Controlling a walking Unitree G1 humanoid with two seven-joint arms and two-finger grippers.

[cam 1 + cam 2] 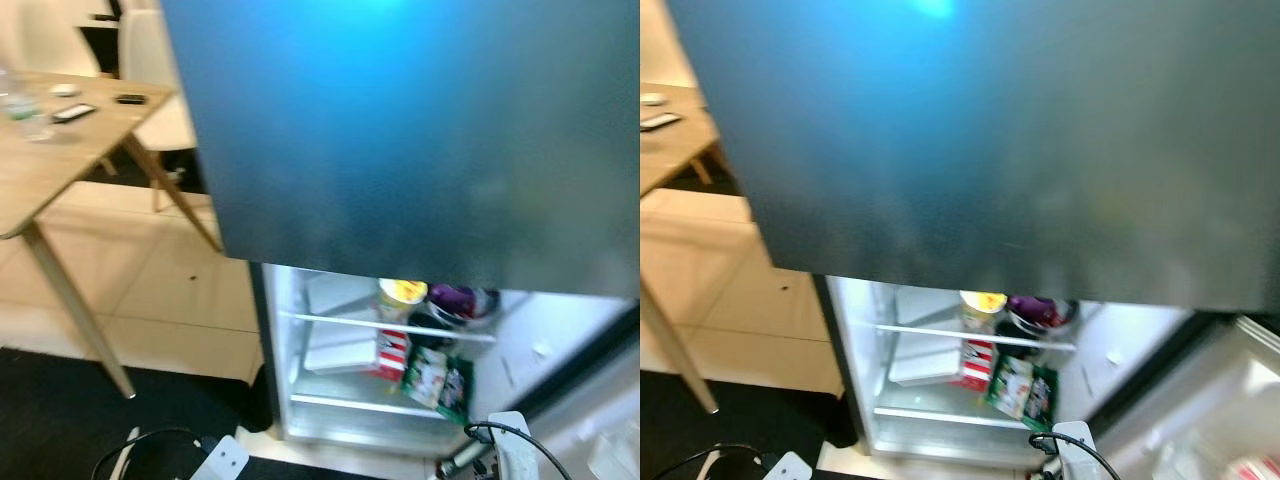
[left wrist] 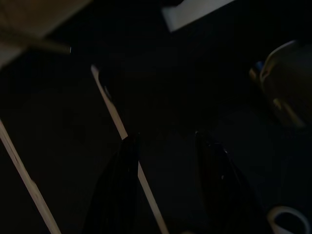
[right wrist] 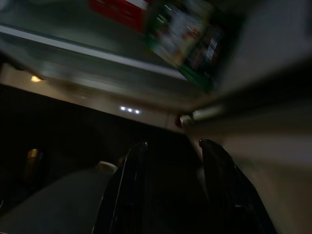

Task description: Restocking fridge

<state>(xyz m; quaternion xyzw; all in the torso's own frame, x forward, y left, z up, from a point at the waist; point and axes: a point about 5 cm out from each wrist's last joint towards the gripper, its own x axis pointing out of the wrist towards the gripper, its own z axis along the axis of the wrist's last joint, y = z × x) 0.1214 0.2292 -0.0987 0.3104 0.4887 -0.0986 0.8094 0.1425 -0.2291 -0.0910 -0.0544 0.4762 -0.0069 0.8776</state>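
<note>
The dark blue-grey upper fridge door (image 1: 420,130) spans most of the head views. Below it, the lit white lower fridge compartment (image 1: 300,350) stands open. On its glass shelf (image 1: 330,320) sit a yellow-lidded tub (image 1: 402,292) and a dark purple bowl (image 1: 462,303). Beneath the shelf lie a flat white tray (image 1: 340,355), a red-and-white carton (image 1: 392,352) and a green printed packet (image 1: 437,380), which leans against the carton.

The left gripper (image 2: 168,146) hangs low over a dark floor, fingers apart and empty. The right gripper (image 3: 170,146) is near the foot of the compartment, fingers likewise spread and holding nothing.

Risk, as judged: the closed upper door overhangs the opening, so a reach from this stance may strike the door edge or topple the leaning packet.

Motion blur hides all labels. The compartment's right side is cut off by the door frame. To the left stands a light wooden table (image 1: 50,170); the small objects on it cannot be identified.
</note>
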